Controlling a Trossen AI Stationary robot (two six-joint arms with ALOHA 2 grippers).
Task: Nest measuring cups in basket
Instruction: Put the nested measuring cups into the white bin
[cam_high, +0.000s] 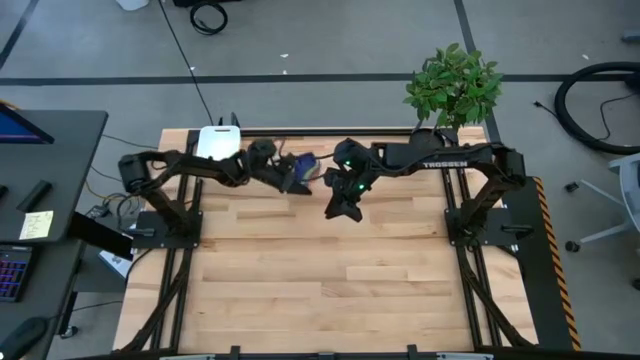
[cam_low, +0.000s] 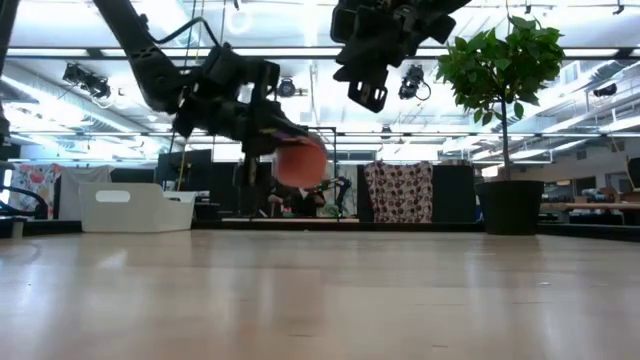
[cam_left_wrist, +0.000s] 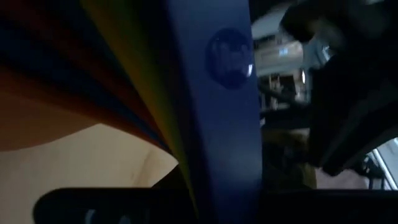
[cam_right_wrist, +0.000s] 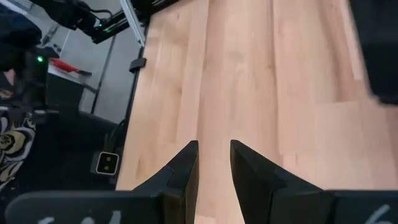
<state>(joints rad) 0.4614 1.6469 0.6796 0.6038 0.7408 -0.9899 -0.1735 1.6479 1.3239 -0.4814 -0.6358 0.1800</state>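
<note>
Orange-bottomed and already nested, the stack of measuring cups (cam_low: 298, 163) is hanging in the air above the worktop (cam_high: 340, 260), carried by the left gripper (cam_high: 292, 175), whose jaws are clamping on the fanned flat handles; in the left wrist view the dark blue handle (cam_left_wrist: 217, 106) is lying closest to the lens, with yellow, red and orange layers spreading beside it. The white basket (cam_high: 219, 142) is sitting at the far edge of the worktop, on the left arm's own side and just beside that arm's forearm, so the stack is lying away from its goal toward the worktop's middle, and the handles' long axis appears to be running roughly across the worktop toward the jaws. By that layout the left arm is judged much the nearer to the basket. The right gripper (cam_high: 343, 205) is hovering near the stack over bare wood, its jaws (cam_right_wrist: 214, 171) standing slightly apart with nothing between them.
</note>
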